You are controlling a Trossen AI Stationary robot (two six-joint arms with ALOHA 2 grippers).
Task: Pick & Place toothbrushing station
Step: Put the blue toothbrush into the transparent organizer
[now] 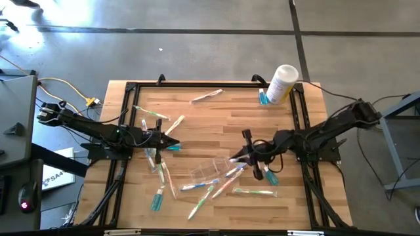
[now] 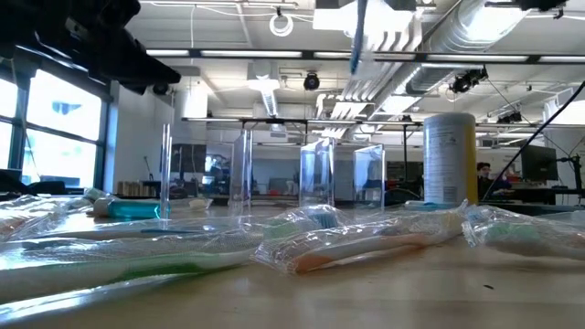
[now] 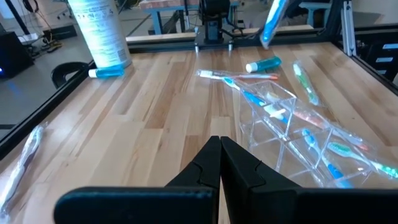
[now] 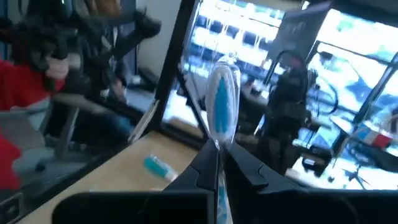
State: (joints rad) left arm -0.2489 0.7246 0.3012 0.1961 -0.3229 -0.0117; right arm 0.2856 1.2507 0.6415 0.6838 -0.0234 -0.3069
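1. Two grippers over the wooden table (image 1: 216, 124) right now, and both of mine are clenched
2. My right gripper (image 4: 219, 163) is pinched on a blue toothbrush (image 4: 221, 111) in its clear wrapper, the brush head standing up between my fingertips; from above that gripper (image 1: 244, 155) sits right of centre, just beside the clear plastic organizer (image 1: 207, 172)
3. My left gripper (image 3: 220, 144) is pressed tight with nothing between the tips; from above it (image 1: 172, 143) hovers left of centre, among scattered wrapped brushes
4. The organizer lies on the table ahead of my left fingers, its clear compartments standing upright, with wrapped toothbrushes (image 3: 323, 140) lying around it, blue, green and orange ones
5. A teal tube (image 3: 263, 64) rests on the wood beyond the organizer; another teal tube (image 1: 157, 199) lies near the front left of the table
6. A white canister (image 1: 283, 82) stands near the back right edge, a small teal tube (image 1: 263, 98) touching its base
7. One wrapped brush (image 1: 206, 96) lies alone near the back edge, well apart from the rest
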